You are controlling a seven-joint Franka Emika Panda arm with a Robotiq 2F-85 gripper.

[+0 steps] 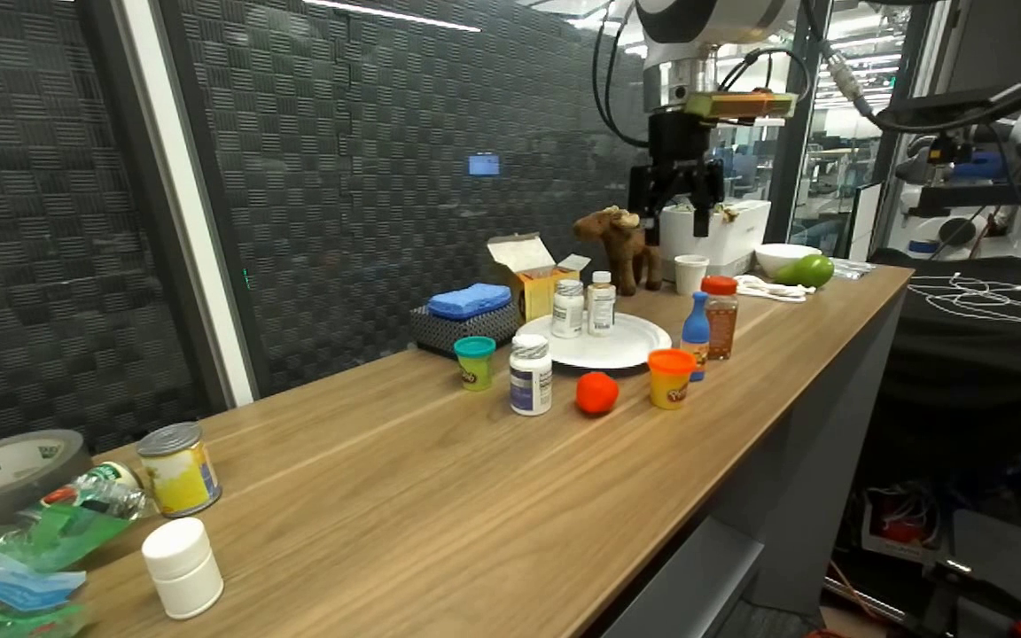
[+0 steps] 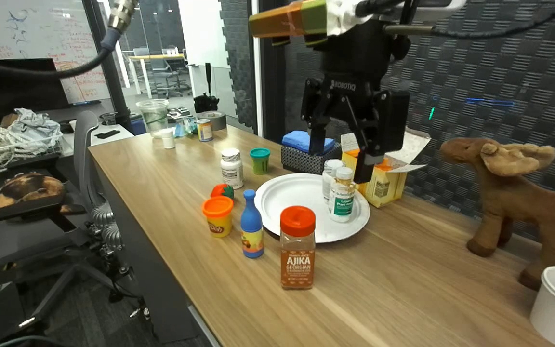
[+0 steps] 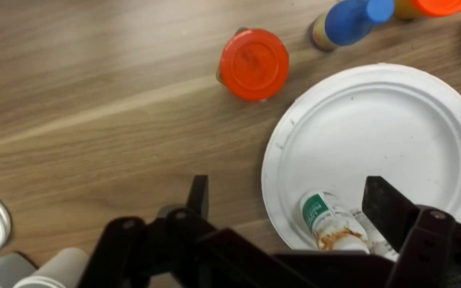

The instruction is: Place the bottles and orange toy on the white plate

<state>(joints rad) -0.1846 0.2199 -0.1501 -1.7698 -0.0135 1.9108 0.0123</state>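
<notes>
Two white bottles [image 2: 342, 200] stand upright on the one white plate [image 2: 284, 195]; one purple-labelled bottle [image 1: 531, 379] and one blue bottle [image 2: 252, 224] stand off it, near the single orange toy [image 1: 596, 392]. We judge all four bottles light, stiff and slick, best taken below the cap; the toy, apt to roll, across its middle. Higher up, the gripper [image 1: 676, 229] hangs with fingers spread, grasping nothing. Nearby we count one green tub [image 1: 475, 365], one yellow tub [image 1: 669, 385], one red-lidded jar [image 2: 297, 260].
</notes>
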